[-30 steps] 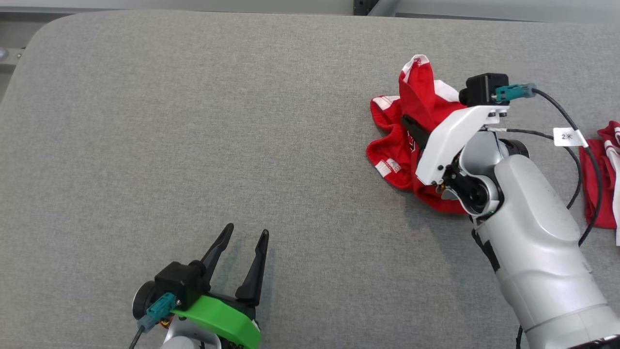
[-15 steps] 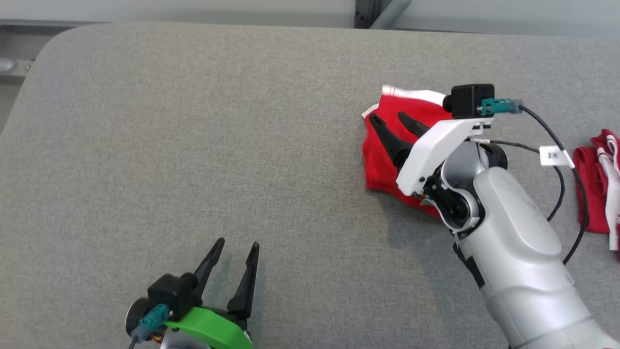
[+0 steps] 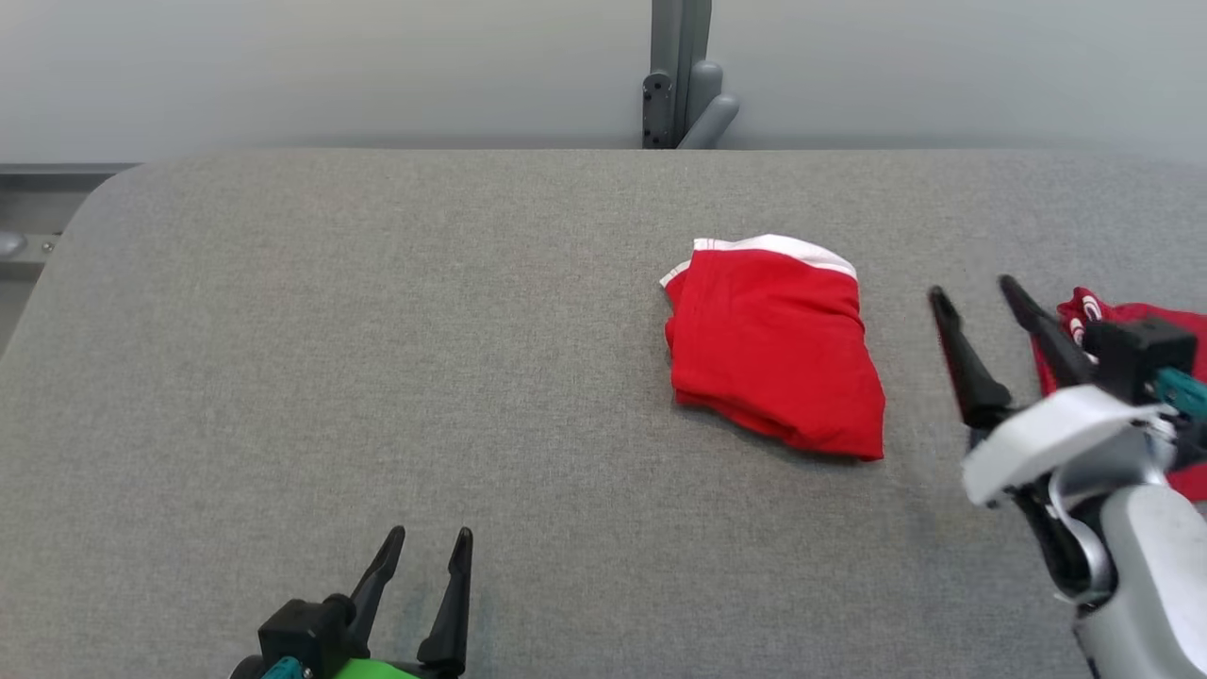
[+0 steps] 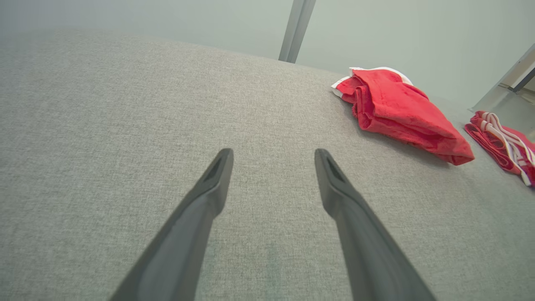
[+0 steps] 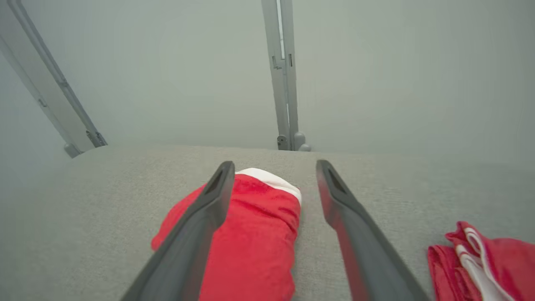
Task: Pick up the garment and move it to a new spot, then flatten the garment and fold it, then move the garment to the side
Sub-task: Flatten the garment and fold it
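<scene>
The garment (image 3: 773, 344) is red with a white band along its far edge, and it lies folded into a compact bundle on the grey table (image 3: 377, 358), right of centre. It also appears in the left wrist view (image 4: 401, 110) and the right wrist view (image 5: 255, 234). My right gripper (image 3: 971, 288) stands open to the right of the garment, apart from it, with nothing between its fingers. Open and bare as well, my left gripper (image 3: 429, 542) rests at the near left edge, far from the cloth.
A second red cloth with white stripes (image 3: 1132, 330) lies at the table's right edge, just behind my right gripper. A grey post (image 3: 679, 75) rises behind the table's far edge. The table's rounded far-left corner (image 3: 104, 189) is in view.
My right gripper opened, let go of the garment and pulled back to the right. The garment now lies folded flat. The head camera tilted up, so the whole picture shifted down.
</scene>
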